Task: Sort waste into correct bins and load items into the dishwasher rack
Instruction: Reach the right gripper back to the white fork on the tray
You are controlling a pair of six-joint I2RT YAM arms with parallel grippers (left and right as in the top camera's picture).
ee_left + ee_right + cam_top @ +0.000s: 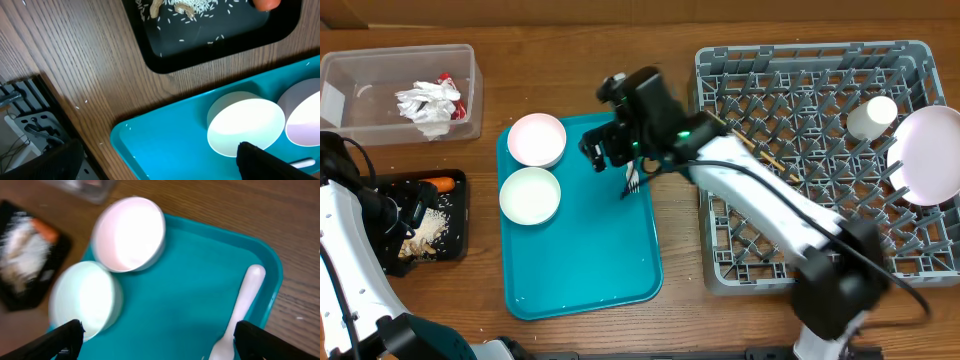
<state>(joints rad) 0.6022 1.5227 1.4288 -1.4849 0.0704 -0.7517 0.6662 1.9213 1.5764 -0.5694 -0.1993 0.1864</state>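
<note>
- The brown wooden desk [570, 30] shows a fine, straight grain pattern.
- The flat rectangular plastic serving tray [590, 260] is plain glossy teal.
- The pale pink round bowl [537, 139] looks rosy inside, while the white round bowl [530, 194] is plain.
- The long plastic fork [240, 310] is white.
- The large square plastic dishwasher rack [720, 70] is grey, with an open grid pattern.
- The small cylindrical cup [872, 115] is white, the large round plate [930, 152] is pale pink and the thin wooden stick [765, 157] is tan.
- The clear rectangular plastic tub [350, 70] is colourless. The crumpled paper napkin [427, 103] is white and the small wrapper [446, 82] is red.
- The shallow rectangular black tray [455, 215] is matte. The scattered food grains [432, 228] are beige-white and the carrot piece [441, 184] is orange.
- The right end effector [159, 335] is black.
</note>
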